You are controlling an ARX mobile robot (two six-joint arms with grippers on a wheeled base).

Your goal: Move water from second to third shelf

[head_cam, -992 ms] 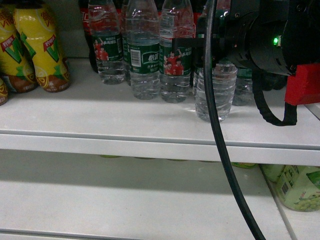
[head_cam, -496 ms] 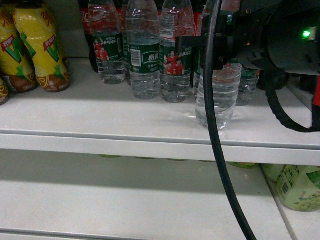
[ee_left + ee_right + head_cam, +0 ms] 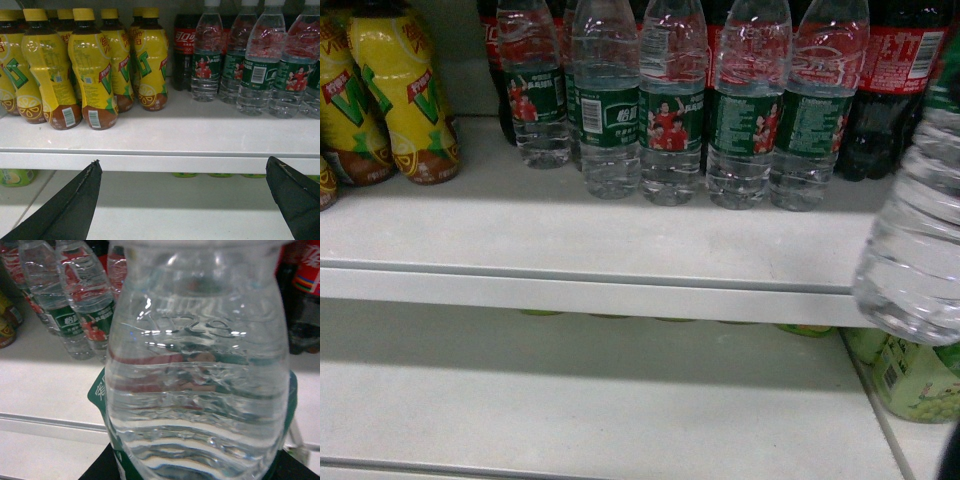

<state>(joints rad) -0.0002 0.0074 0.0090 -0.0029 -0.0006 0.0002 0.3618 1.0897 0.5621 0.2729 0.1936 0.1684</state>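
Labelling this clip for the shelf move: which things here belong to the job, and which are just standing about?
Part of the job:
- water bottle, off the upper shelf, filling the right wrist view
- upper shelf
- lower shelf

Just standing about:
- other water bottles
- yellow drink bottles
- cola bottles
- pale green bottle on the lower shelf

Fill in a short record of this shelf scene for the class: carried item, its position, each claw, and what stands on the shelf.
carried item: water bottle, clear, ribbed, green label
position: off the shelf, in front of its right end, base below the shelf edge
right claw: fingers hidden; bottle fills the right wrist view
left claw: open, empty, low before the shelf edge
on the shelf: water bottles; cola bottles behind; yellow drink bottles at left
lower shelf: pale green bottle at right
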